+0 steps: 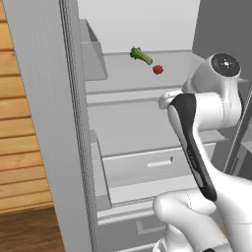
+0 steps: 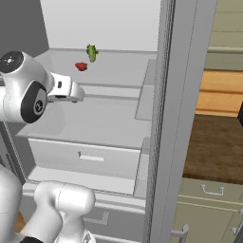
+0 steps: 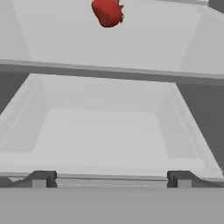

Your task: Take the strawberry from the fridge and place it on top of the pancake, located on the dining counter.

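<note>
Nearest the hand camera, the gripper had its two dark fingertips spread as wide as they go, with nothing between them, poised over a pale shelf tray inside the fridge. Farther in, on the upper shelf, the strawberry lay just right of and nearer than a green leafy vegetable, the two close but apart. Both fridge doors stood open, and the white arm reached in from the near right

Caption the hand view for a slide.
Open end effector faces the fridge interior, with the strawberry on the shelf above and ahead, not yet grasped.
</note>
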### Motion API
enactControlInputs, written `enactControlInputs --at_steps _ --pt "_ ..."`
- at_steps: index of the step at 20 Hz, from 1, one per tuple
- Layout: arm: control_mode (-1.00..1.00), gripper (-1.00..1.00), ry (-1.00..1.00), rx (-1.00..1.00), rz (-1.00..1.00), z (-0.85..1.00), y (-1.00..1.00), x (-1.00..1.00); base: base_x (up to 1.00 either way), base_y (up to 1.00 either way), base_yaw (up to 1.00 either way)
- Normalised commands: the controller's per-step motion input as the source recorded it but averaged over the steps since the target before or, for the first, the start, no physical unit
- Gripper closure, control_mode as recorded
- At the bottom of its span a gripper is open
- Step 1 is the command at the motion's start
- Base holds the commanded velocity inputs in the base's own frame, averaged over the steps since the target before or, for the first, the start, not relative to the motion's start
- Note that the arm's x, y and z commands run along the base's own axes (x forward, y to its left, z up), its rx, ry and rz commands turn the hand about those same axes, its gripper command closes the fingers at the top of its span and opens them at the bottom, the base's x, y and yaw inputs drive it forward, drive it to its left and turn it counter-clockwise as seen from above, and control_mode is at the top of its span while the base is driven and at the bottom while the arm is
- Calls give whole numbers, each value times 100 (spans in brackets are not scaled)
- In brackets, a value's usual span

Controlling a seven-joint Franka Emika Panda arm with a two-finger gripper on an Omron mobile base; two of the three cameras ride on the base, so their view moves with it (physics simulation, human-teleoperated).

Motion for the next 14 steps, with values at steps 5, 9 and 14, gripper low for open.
enactControlInputs --at_steps 5,9,14 --pt "-100 -100 -4 -9 0 37 8 21 0 0 0" --pt "-100 -100 -28 -1 0 2 0 55 0 0 0" --pt "-100 -100 -34 1 0 2 0 73 0 0 0"
